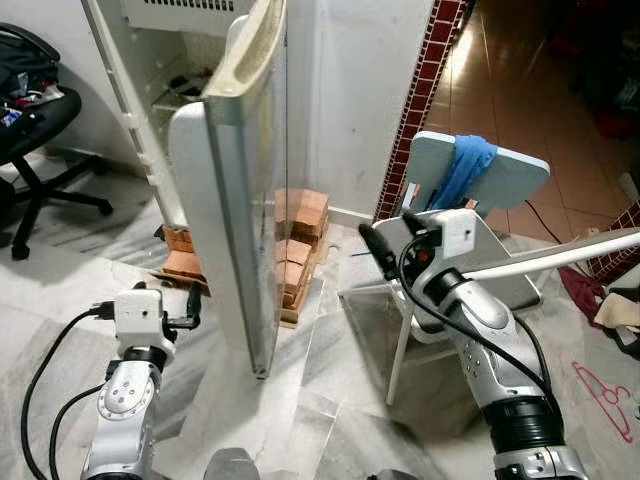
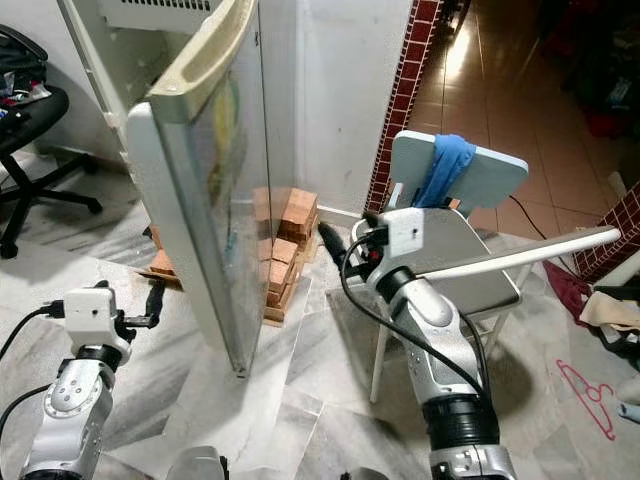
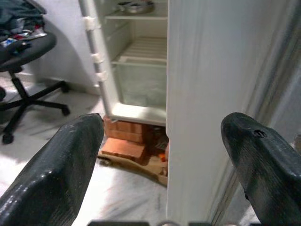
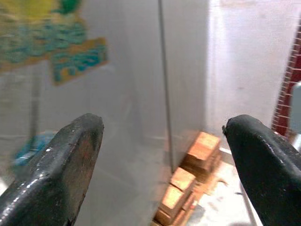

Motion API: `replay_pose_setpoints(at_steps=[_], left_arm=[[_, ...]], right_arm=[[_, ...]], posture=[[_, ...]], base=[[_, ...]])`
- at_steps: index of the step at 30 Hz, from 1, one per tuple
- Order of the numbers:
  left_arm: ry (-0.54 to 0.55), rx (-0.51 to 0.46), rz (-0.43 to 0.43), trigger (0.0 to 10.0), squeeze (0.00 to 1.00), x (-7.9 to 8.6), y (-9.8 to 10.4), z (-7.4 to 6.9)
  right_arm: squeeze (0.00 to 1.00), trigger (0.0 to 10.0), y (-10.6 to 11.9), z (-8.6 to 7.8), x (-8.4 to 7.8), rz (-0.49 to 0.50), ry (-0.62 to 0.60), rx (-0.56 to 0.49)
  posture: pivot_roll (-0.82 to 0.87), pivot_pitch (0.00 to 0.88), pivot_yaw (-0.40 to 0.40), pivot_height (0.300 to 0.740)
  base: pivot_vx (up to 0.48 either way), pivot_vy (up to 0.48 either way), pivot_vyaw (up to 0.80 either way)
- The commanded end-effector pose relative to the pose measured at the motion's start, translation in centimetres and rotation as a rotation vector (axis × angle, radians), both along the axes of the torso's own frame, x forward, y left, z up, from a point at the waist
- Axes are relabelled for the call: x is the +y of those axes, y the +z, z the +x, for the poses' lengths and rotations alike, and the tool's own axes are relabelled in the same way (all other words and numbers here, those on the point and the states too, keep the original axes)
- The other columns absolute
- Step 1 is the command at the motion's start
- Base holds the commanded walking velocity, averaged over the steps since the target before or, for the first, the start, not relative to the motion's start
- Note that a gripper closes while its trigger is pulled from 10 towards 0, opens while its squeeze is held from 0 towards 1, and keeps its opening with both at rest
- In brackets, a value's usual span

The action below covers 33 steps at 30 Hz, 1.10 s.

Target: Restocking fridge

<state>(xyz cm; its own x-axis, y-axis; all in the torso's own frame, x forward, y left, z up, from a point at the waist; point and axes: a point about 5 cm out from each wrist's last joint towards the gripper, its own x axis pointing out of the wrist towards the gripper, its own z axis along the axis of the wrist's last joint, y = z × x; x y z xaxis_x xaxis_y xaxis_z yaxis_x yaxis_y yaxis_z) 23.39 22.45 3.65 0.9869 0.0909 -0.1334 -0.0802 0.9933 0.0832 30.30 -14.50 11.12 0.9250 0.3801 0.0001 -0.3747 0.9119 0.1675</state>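
The fridge (image 1: 150,60) stands open against the white wall, its body raised on a stack of bricks (image 1: 295,235) that rest on the marble floor (image 1: 330,420). The fridge door (image 1: 235,190) swings out toward the robot and is seen nearly edge-on, its lower corner hanging just above the floor between the two arms.

The left gripper (image 1: 193,305) is held low, just to the left of the door's edge and close to it without touching. Its jaws stand wide apart with nothing between them. In the left wrist view the two black fingers (image 3: 56,174) frame the door edge and, beyond it, the fridge interior: white wire shelves (image 3: 141,49), a clear bottom drawer (image 3: 141,84) and a metal pot (image 3: 135,6) on an upper shelf.

The right gripper (image 2: 335,245) is raised on the other side of the door, pointing at its outer face and apart from it. Its jaws are also spread wide and empty. The right wrist view looks between the fingers (image 4: 66,169) at the silvery door face, which carries a colourful sticker (image 4: 51,44), with the bricks below.

Behind the right arm stands a grey folding chair (image 1: 500,180) with a blue cloth (image 1: 465,165) draped over its back. A black office chair (image 1: 35,130) stands off to the left. A pink hanger (image 1: 605,395) lies on the floor at the right.
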Motion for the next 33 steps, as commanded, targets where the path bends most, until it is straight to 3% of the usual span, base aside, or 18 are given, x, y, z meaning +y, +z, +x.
replay_pose_setpoints(at_steps=[1, 6, 11, 17, 21, 28, 33], left_arm=[[0.032, 0.014, 0.033, 10.0, 0.00, 0.7, -0.3, -0.5], [0.029, 0.025, 0.028, 10.0, 0.00, 0.8, -0.5, -0.6], [0.019, 0.032, 0.014, 10.0, 0.00, 0.7, -0.4, -0.5], [-0.032, -0.002, -0.003, 10.0, 0.00, -0.8, 0.4, 0.7], [-0.027, -0.007, -0.007, 10.0, 0.00, -0.8, 0.6, 1.1], [0.039, -0.007, 0.024, 10.0, 0.00, 1.5, 1.0, 1.8], [0.019, -0.019, 0.023, 10.0, 0.00, 1.4, 1.6, 2.5]], right_arm=[[0.00, 10.0, 0.3, 0.4, -0.5, -0.014, -0.061, -0.024], [0.00, 10.0, 0.2, 0.5, -0.8, -0.011, -0.145, -0.046], [0.00, 10.0, -0.6, -0.6, -1.2, 0.009, -0.214, -0.038], [0.00, 10.0, -1.3, -1.2, -1.1, 0.004, -0.259, -0.028], [0.00, 10.0, -1.3, -1.1, -0.8, 0.004, -0.263, -0.030], [0.00, 10.0, -1.2, -1.0, -1.1, -0.008, -0.290, -0.039], [0.00, 10.0, -1.2, -0.8, -1.4, -0.016, -0.301, -0.039]], posture=[[0.11, 0.000, -0.044, 0.740], [0.11, 0.000, -0.048, 0.740], [0.10, 0.000, -0.048, 0.740], [0.09, 0.000, -0.038, 0.740], [0.09, 0.000, -0.032, 0.740], [0.09, 0.000, -0.030, 0.740], [0.09, 0.000, -0.023, 0.740]], base=[[0.000, 0.000, 0.00], [0.000, 0.000, 0.00], [0.000, 0.000, 0.00], [0.000, 0.000, 0.00], [0.000, 0.000, 0.00], [0.000, 0.000, 0.00], [0.000, 0.000, -0.25]])
